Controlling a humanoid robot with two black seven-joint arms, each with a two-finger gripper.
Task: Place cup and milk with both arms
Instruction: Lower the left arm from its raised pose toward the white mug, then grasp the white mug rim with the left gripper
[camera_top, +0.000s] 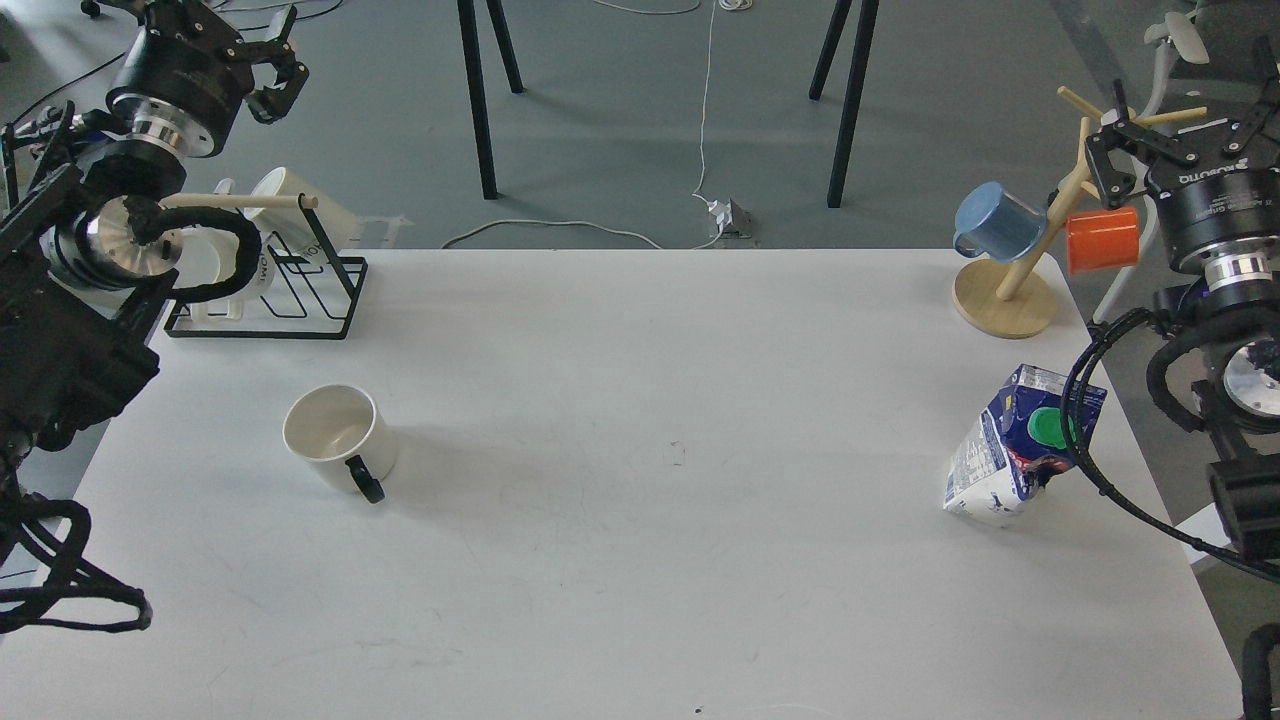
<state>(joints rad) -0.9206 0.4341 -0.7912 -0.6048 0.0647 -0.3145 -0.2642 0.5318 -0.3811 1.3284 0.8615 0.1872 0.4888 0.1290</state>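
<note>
— Nearest us, what do you see?

— White tabletop (640, 560), matte, faintly scuffed, with a few dark specks. It runs nearly the full width of the view.

— And the room beyond it?

— Grey floor, black furniture legs (478, 95), a white cable (704, 110) trailing down to a small plug block (728, 216).

— Where is the cup?

— The cup (338, 434) stands upright on the left half of the table, glossy white ceramic, round, cream inside, its thin black loop handle turned toward us. Nothing touches it.

— The milk?

— The milk (1020, 445) stands near the right edge, a dented blue and white paper carton leaning a little, round green cap on its sloped top. A black hose from the right arm crosses in front of it.

— The grippers?

— The left gripper (272, 72) is raised at the upper left, fingers apart, clear of the table. The right gripper (1170, 135) is up at the right edge, fingers spread, holding nothing.

— Anything else?

— A black wire rack (300, 290) with white cups at back left; a wooden mug tree (1010, 295) at back right carrying a blue mug (995, 222) and an orange mug (1102, 240).
</note>
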